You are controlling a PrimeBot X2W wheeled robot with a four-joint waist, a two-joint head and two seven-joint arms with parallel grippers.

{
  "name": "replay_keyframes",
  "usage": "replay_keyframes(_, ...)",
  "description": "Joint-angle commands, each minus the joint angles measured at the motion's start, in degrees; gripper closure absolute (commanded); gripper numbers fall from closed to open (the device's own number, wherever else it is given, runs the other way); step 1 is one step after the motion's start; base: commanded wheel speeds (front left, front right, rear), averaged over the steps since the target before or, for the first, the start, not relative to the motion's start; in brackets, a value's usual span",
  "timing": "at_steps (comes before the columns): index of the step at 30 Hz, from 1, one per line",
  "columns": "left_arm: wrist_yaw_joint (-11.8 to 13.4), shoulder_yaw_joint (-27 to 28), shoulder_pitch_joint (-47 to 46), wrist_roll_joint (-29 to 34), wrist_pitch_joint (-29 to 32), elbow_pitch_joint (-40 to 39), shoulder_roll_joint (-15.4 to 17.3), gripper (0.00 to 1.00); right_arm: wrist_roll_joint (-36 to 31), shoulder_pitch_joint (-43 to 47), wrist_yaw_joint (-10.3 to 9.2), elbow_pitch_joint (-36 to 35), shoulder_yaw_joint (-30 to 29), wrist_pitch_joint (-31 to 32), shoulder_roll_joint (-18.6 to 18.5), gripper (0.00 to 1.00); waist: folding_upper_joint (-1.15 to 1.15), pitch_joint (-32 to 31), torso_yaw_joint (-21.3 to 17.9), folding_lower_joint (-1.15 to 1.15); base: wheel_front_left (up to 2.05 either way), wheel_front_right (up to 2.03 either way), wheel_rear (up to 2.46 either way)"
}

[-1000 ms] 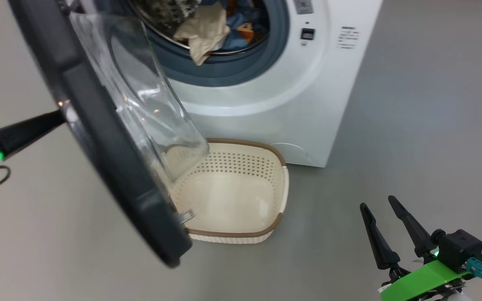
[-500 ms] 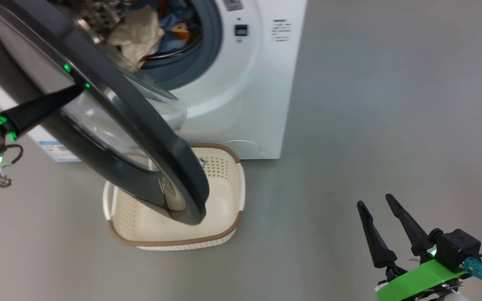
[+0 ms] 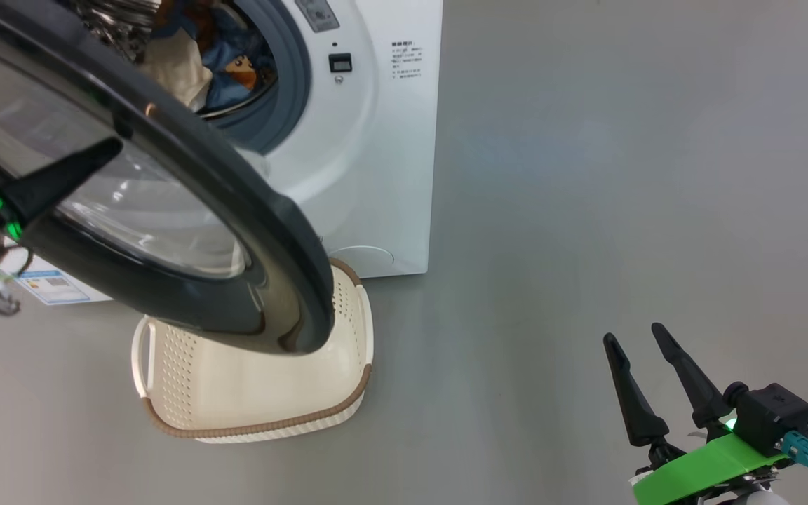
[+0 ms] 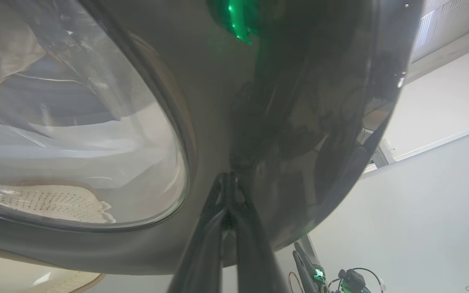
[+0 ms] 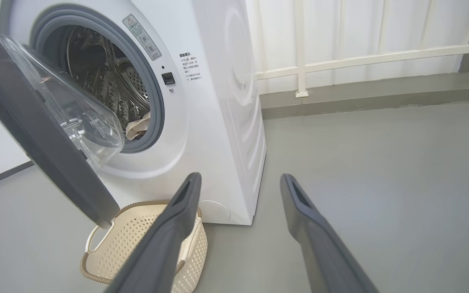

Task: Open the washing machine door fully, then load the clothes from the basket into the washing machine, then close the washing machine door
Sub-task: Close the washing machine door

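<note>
Over the last second the washing machine door (image 3: 236, 203) has swung round ahead of the left gripper (image 3: 111, 147). It was edge-on with its glass bowl showing, and now its glossy outer face is turned this way. The head camera has shifted too, so part of that change is viewpoint. The left gripper's fingers are pressed together with nothing between them, their tips against the door's black rim just outside the window. I judge this to be the closing push, with loading already done. The door is not shut yet: in the right wrist view it stands well off the washing machine (image 3: 390, 175). Beyond the left fingertips, past the door's edge, the clothes (image 3: 229, 63) lie in the steel drum (image 5: 96, 69). The cream garment sits at the front lip by the gasket (image 3: 299, 84), where it might catch. Below those fingertips, under the door's lower edge, the basket (image 3: 271, 424) is empty. The right gripper (image 3: 634, 335) is spread wide and empty, well off to the side.
</note>
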Motion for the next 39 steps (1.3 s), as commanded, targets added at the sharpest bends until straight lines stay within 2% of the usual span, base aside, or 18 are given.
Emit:
replay_keyframes(1,-0.2,2.8,0.5,-0.2,-0.8,-1.7,3.5,1.00,-0.6,0.6,0.09,-1.4,1.0,-0.3,-0.3,0.00,0.00,-0.5,0.4,0.00,0.00,0.00,0.00)
replay_keyframes(6,-0.2,3.7,4.1,0.0,-3.2,-2.8,3.9,0.99,-0.6,1.0,0.09,-1.4,0.7,-0.3,-0.4,0.00,0.00,-1.2,1.1,0.00,0.00,0.00,0.00)
replay_keyframes(8,-0.2,4.1,6.4,0.2,-4.6,-3.4,4.3,0.85,-0.6,1.2,0.09,-1.4,0.6,-0.3,-0.4,0.00,0.00,-1.5,1.3,0.00,0.00,0.00,0.00)
replay_keyframes(9,-0.2,4.3,7.7,0.5,-5.5,-3.7,4.5,0.69,-0.6,1.3,0.09,-1.4,0.5,-0.3,-0.4,0.00,0.00,-1.8,1.5,0.00,0.00,0.00,0.00)
replay_keyframes(10,-0.2,4.5,9.0,0.9,-6.3,-4.0,4.7,0.31,-0.5,1.4,0.09,-1.4,0.5,-0.3,-0.4,0.00,0.00,-2.0,1.5,0.00,0.00,0.00,0.00)
replay_keyframes(11,-0.2,4.5,10.3,1.1,-7.0,-4.4,5.0,0.00,-0.5,1.5,0.09,-1.3,0.5,-0.3,-0.4,0.00,0.00,-2.2,1.6,0.00,0.00,0.00,0.00)
replay_keyframes(15,-0.2,4.6,15.8,2.8,-10.9,-5.6,5.8,0.00,-0.3,2.1,0.09,-1.3,0.4,-0.3,-0.5,0.00,0.00,-2.9,1.8,0.00,0.00,0.00,0.00)
replay_keyframes(23,-0.2,3.3,24.2,6.4,-22.8,-7.6,6.4,0.00,-0.2,2.8,0.09,-1.6,-0.2,-0.3,-1.1,0.00,0.00,-3.7,1.4,0.00,0.00,0.00,0.00)
replay_keyframes(31,-0.2,2.8,33.2,5.1,-34.6,-8.1,5.2,0.00,-0.1,3.4,0.09,-1.9,-0.7,-0.3,-1.2,0.00,0.00,-3.8,-0.5,0.00,0.00,0.00,0.00)
replay_keyframes(36,-0.2,1.5,38.5,6.0,-42.6,-7.3,4.2,0.00,-0.1,3.8,0.09,-1.8,-0.9,-0.3,-1.2,0.00,0.00,-4.0,-2.1,0.00,0.00,0.00,0.00)
replay_keyframes(39,-0.2,0.0,40.7,8.5,-48.2,-5.8,4.0,0.00,-0.1,3.9,0.09,-1.6,-1.2,-0.3,-1.2,0.00,0.00,-4.0,-3.1,0.00,0.00,0.00,0.00)
